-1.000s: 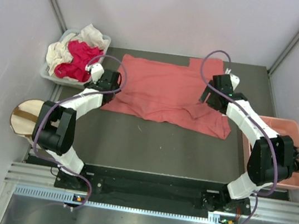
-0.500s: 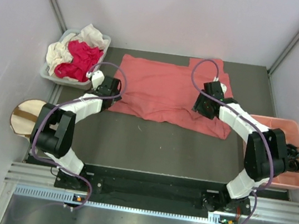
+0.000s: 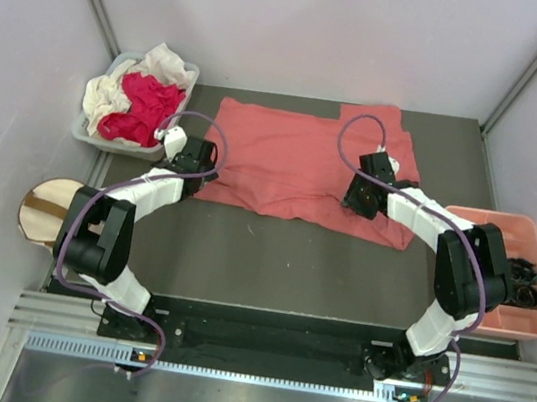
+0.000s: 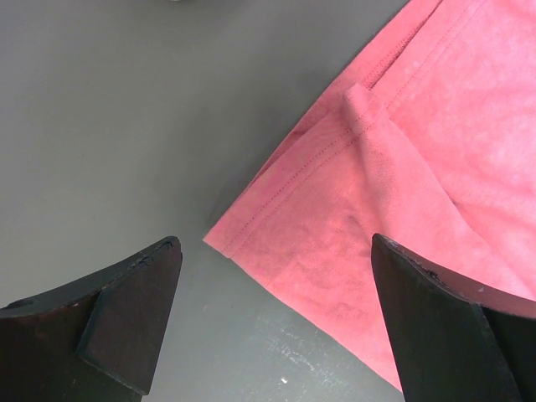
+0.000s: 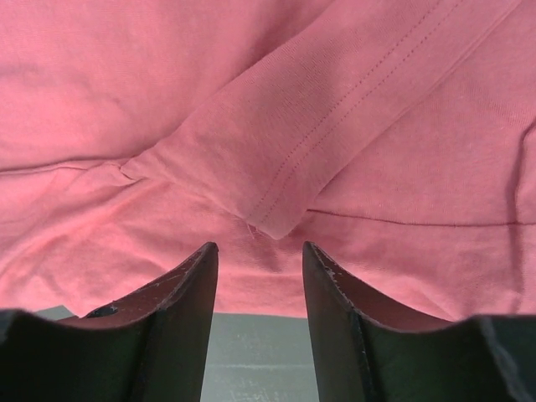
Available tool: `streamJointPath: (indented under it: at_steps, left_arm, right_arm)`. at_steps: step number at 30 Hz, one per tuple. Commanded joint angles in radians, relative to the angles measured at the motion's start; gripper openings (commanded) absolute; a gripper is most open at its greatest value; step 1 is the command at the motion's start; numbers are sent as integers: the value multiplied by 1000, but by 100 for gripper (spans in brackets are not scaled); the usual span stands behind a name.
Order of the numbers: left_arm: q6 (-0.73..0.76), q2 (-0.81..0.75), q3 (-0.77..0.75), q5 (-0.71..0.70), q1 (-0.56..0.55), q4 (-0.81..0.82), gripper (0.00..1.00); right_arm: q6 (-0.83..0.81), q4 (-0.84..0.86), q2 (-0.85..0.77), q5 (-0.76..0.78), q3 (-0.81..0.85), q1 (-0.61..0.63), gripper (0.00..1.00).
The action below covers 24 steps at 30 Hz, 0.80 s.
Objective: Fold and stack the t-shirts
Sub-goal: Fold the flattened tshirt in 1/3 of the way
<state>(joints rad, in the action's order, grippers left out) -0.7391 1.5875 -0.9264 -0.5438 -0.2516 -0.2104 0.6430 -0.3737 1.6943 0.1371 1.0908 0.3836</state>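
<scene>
Pink shirt [image 3: 300,160] lies spread on the tabletop [image 3: 269,262], far half, roughly centred left-right. Its far hem is near the far edge and one sleeve [image 3: 400,130] pokes toward the far-right corner. Cloth mostly flat, w/ wrinkles along the near-right part.

L gripper [image 3: 197,158] sits at the shirt's near-left corner. Wrist cam: L gripper [image 4: 275,249] has its jaws spread wide w/ nothing between the pads. The shirt corner [image 4: 268,243] lies in the gap below, double-stitched hem visible, bare table to its left. Can't tell if the tips touch the table.

R gripper [image 3: 358,196] is over the right part of the shirt, toward its near edge. Wrist cam: R gripper [image 5: 255,251] has a narrow gap between the jaws, not clamped on anything. A folded sleeve w/ stitched hem [image 5: 318,142] ends just ahead of the tips. Shirt fills nearly the whole view, w/ a strip of table at the bottom.

Grey bin [image 3: 93,133] at the far-left corner holds a magenta-red shirt [image 3: 146,107] and a cream-white shirt [image 3: 111,89], both bunched, unfolded, spilling over the rim.

Pink tray [image 3: 494,217] is at the right edge, some dark items in it, too small to ID. Round cream bin [image 3: 40,210] w/ brown strap sits off the left edge, near side.
</scene>
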Motion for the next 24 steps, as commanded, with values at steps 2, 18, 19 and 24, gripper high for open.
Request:
streamJointPath:
  at_steps: [2,18,19,24]
  left_arm:
    - [-9,-21,4,-19,-3,9,99]
    - [-3,-23,5,-38,-3,0,99]
    - [-3,-23,4,-38,-3,-3,99]
    - [-3,-20,4,-33,-3,-3,99]
  right_arm:
    - [21,39,8,4,-19,11,45]
    - [18,70,87,16,6,11,40]
    - [17,71,88,18,7,11,36]
    - [9,70,90,33,12,11,30]
